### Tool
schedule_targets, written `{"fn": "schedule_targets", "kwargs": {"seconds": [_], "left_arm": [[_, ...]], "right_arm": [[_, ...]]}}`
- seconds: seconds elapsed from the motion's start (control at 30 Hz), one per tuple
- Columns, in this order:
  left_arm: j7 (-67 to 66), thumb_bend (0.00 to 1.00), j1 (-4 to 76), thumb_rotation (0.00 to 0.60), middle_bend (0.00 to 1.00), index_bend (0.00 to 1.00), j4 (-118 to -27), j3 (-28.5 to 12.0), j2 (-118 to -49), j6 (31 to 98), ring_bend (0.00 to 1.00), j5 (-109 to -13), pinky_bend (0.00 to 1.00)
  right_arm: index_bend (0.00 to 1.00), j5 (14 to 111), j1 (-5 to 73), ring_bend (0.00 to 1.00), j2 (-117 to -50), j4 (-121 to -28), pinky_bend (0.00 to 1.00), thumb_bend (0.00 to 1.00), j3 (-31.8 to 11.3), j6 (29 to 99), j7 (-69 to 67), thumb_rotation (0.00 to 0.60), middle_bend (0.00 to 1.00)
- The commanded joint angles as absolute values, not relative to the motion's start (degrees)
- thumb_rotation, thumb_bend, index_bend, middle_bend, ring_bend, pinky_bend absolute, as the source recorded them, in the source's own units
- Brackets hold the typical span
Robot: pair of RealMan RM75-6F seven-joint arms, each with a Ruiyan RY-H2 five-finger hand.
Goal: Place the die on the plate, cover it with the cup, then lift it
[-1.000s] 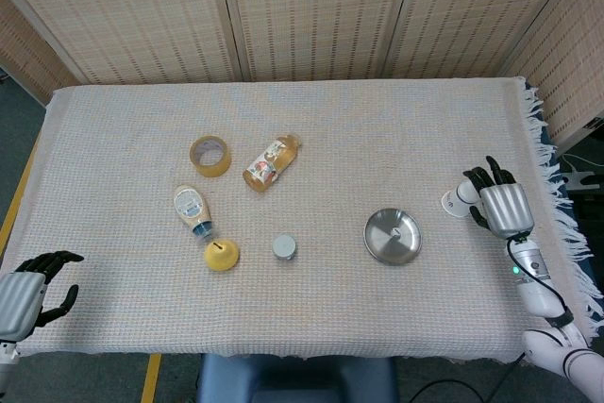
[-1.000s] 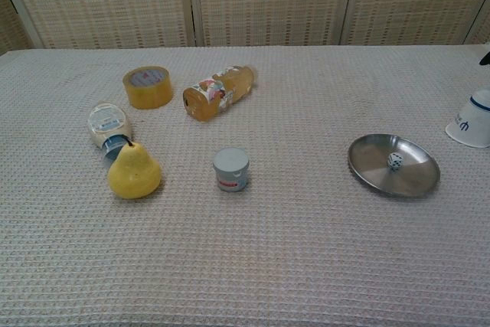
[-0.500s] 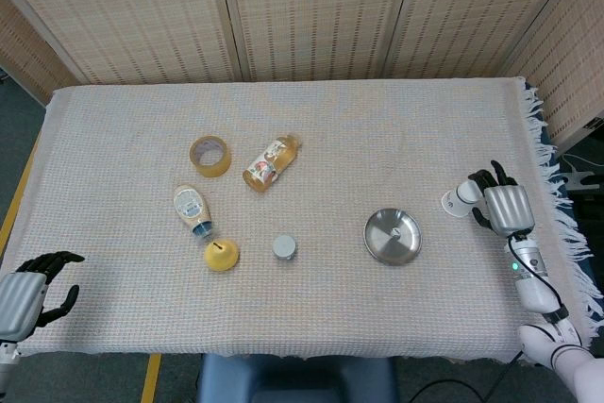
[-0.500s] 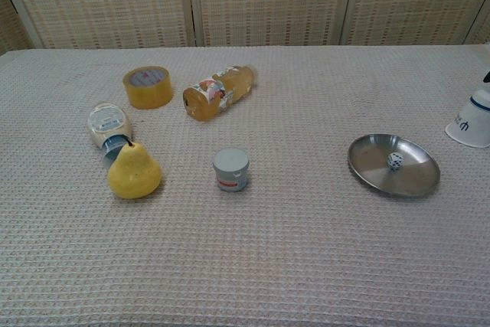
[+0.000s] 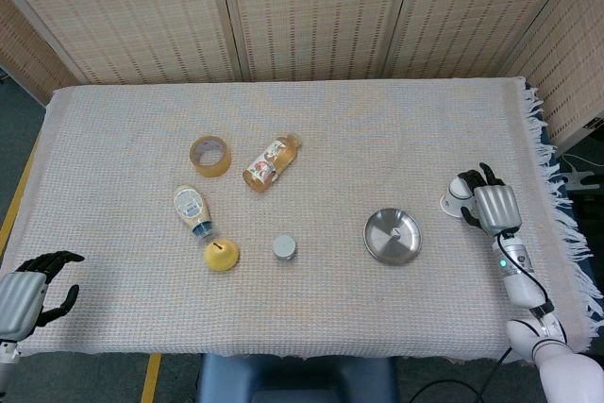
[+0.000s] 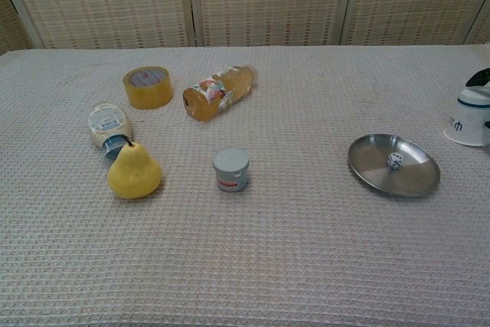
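Observation:
A small white die (image 6: 395, 161) with dark dots lies in the round steel plate (image 6: 367, 160), also seen right of centre in the head view as the plate (image 5: 393, 235). The white cup (image 6: 467, 119) with a blue band stands mouth down at the right table edge. In the head view my right hand (image 5: 493, 207) is over the cup (image 5: 454, 199), its dark fingers (image 5: 469, 179) still open beside it. The chest view shows only fingertips (image 6: 481, 76) at the cup's top. My left hand (image 5: 28, 294) rests at the near left corner, holding nothing.
Left of centre lie a tape roll (image 5: 209, 155), an orange bottle (image 5: 272, 162) on its side, a cream bottle (image 5: 192, 209) on its side, a yellow pear (image 5: 222, 254) and a small grey can (image 5: 284, 246). The cloth's fringed right edge (image 5: 557, 224) runs beside my right hand.
My right hand has moved left towards the cup. In the chest view the cup has shifted slightly left and up and stands straighter. The left hand has not moved.

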State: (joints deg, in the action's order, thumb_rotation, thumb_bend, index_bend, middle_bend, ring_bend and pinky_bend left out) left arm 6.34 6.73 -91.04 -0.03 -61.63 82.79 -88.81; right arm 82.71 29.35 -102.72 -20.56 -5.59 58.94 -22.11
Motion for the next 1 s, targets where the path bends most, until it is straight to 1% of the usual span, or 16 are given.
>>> {"fn": "schedule_targets", "kwargs": {"seconds": [0.03,0.3,0.57,0.83,1.0], "left_arm": [[6.43,0.43,6.75,0.600,0.30,0.31,-91.02,-0.06,-61.64,82.79,0.28,-88.79,0.35],[6.51,0.43,6.80,0.600,0.30,0.31,-91.02,-0.10,-61.61,82.62,0.28,-88.57,0.35],[6.63,0.43,6.82,0.600,0.30,0.31,-91.02,-0.14,-61.60,82.56,0.28,-88.48,0.35],[6.44,0.43,6.76,0.600,0.30,0.31,-91.12,-0.06,-61.60,82.73,0.28,-88.70,0.35],[6.24,0.43,6.80,0.600,0.30,0.31,-91.17,-0.01,-61.61,82.67,0.28,-88.75,0.35]], "right_arm": [[0.28,83.22,29.46,0.07,-102.95,-20.49,0.39,0.22,-5.38,60.02,-23.38,0.600,0.19],[0.28,84.23,28.90,0.07,-101.61,-23.59,0.41,0.22,-4.91,63.44,-22.86,0.600,0.19],[0.28,84.14,27.56,0.07,-98.27,-30.26,0.44,0.22,-5.08,66.12,-18.54,0.600,0.19],[0.28,83.02,26.53,0.07,-94.82,-36.78,0.46,0.22,-5.82,66.68,-13.68,0.600,0.19],[0.27,82.13,26.72,0.07,-94.65,-37.14,0.48,0.22,-6.48,65.77,-12.87,0.600,0.19]]}}
